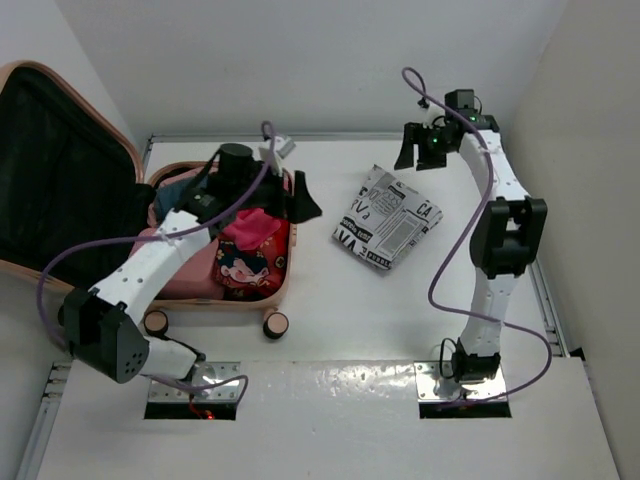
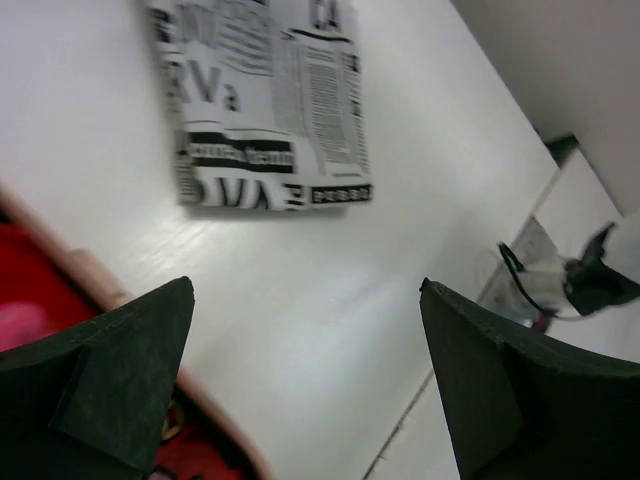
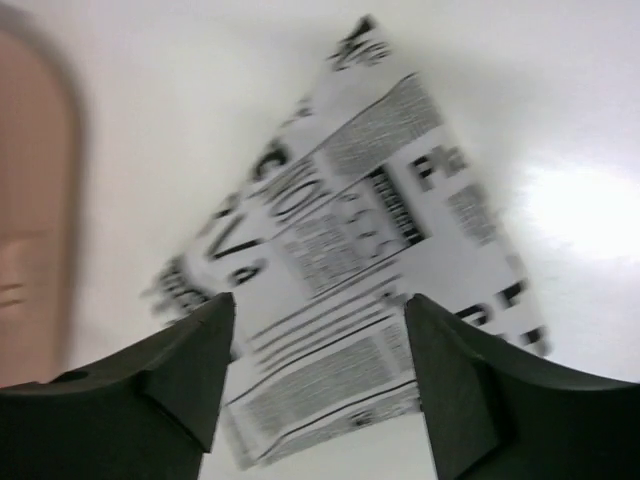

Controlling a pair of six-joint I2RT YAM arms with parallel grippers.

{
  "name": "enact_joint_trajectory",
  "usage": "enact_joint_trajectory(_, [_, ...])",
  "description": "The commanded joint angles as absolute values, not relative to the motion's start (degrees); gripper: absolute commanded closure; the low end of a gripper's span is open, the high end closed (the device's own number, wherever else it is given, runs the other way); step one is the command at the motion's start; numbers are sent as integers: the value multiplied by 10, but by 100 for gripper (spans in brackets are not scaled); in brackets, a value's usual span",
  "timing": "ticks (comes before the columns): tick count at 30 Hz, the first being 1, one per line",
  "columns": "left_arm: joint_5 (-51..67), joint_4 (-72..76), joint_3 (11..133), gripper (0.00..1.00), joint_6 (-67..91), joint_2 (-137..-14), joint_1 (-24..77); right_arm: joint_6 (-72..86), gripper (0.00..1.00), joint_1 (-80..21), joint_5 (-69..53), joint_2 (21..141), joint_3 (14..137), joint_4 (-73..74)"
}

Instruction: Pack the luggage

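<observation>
Right gripper [image 1: 421, 150] hangs wide open and empty just beyond the newsprint bundle [image 1: 388, 230], which I judge goes next into the suitcase [image 1: 55, 170] lying open at left; left gripper [image 2: 305, 295] is open and empty over its right rim.

Luggage lid [image 1: 60, 170] partly beyond left edge

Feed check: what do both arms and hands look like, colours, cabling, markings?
Both arms have white links with black joint housings. The left arm and right arm each trail a loose purple cable. Left hand and right hand have matte black, wedge-shaped fingers. No markings visible.
</observation>
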State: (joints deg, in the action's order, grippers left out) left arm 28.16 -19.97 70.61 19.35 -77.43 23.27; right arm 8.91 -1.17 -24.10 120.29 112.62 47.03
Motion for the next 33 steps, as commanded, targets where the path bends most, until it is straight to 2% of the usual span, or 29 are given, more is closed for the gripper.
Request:
enact_joint_trajectory(1, [290, -162, 706, 0, 215, -791, 268, -37, 29, -51, -96, 1223, 1078, 428])
enact_joint_trajectory(5, [290, -156, 725, 0, 227, -802, 275, -77, 14, -23, -96, 1264, 1092, 433])
enact_joint_trajectory(7, [290, -156, 725, 0, 227, -802, 275, -85, 10, -4, -106, 1300, 1147, 450])
enact_joint_trajectory(11, [285, -156, 702, 0, 240, -802, 275, -99, 9, 32, -119, 1383, 1232, 526])
enact_joint_trajectory(17, [285, -122, 664, 0, 331, -815, 281, -123, 12, 33, -107, 1397, 1193, 516])
enact_joint_trajectory(20, [235, -122, 676, 0, 375, -842, 302, -123, 26, 34, -133, 1411, 1208, 563])
enact_joint_trajectory(21, [210, -122, 692, 0, 398, -865, 309, -119, 33, 36, -151, 1411, 1199, 581])
enact_joint_trajectory(24, [185, -140, 726, 0, 421, -903, 343, -118, 45, 48, -210, 1387, 1156, 593])
enact_joint_trajectory(25, [172, -148, 745, 0, 421, -927, 349, -117, 53, 55, -219, 1384, 1147, 599])
enact_joint_trajectory(27, [156, -155, 760, 0, 436, -948, 364, -115, 62, 58, -240, 1369, 1117, 602])
enact_joint_trajectory(30, [117, -183, 782, 0, 448, -986, 379, -104, 81, 69, -253, 1361, 1095, 628])
enact_joint_trajectory(31, [82, -193, 797, 0, 464, -1000, 390, -92, 93, 81, -255, 1358, 1083, 633])
enact_joint_trajectory(33, [44, -221, 804, 0, 484, -1005, 402, -70, 100, 90, -257, 1340, 1040, 622])
